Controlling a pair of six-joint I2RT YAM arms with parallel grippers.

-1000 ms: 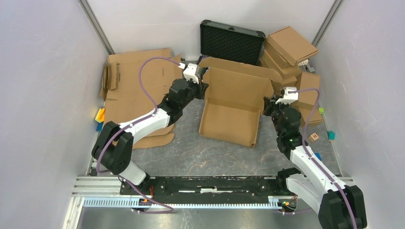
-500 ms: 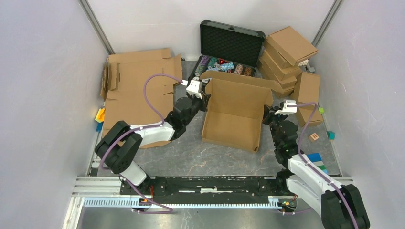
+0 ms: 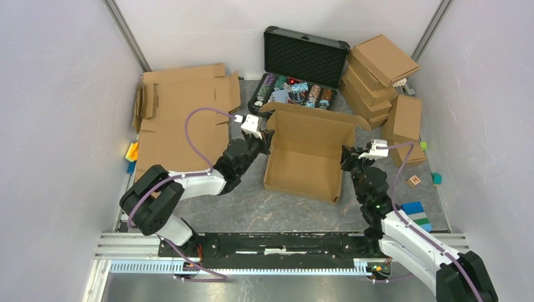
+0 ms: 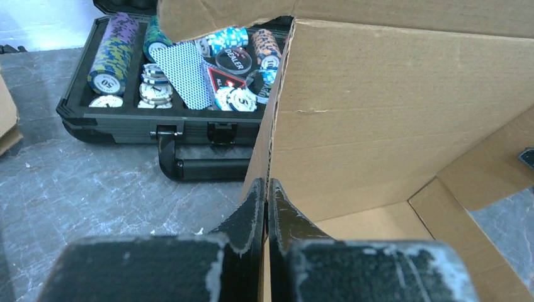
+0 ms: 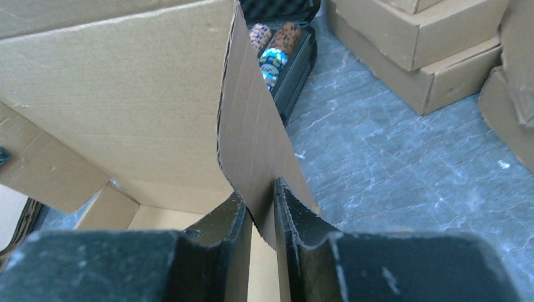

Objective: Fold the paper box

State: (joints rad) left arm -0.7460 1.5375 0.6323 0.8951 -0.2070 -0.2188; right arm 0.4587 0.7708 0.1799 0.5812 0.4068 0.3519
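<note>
The paper box (image 3: pixel 306 151) is plain brown cardboard, half folded, with its base on the table and its back and side walls raised. My left gripper (image 3: pixel 268 134) is shut on the box's left wall; in the left wrist view the wall's edge (image 4: pixel 277 119) runs up from between the closed fingers (image 4: pixel 267 192). My right gripper (image 3: pixel 346 157) is starting to open on the box's right wall; in the right wrist view the wall (image 5: pixel 252 138) stands between the fingers (image 5: pixel 263 200). The lid flap (image 3: pixel 315 111) leans back toward the black case.
An open black case (image 3: pixel 296 88) of colourful chips lies just behind the box. Flat cardboard sheets (image 3: pixel 179 116) lie at the back left. Folded brown boxes (image 3: pixel 381 69) are stacked at the back right. Small coloured blocks (image 3: pixel 417 209) lie by the right arm and the left wall.
Both arms have drawn back toward the near edge, pulling the box away from the black case; the chips are now uncovered. The left gripper keeps its hold on the side wall; the right one is starting to open.
</note>
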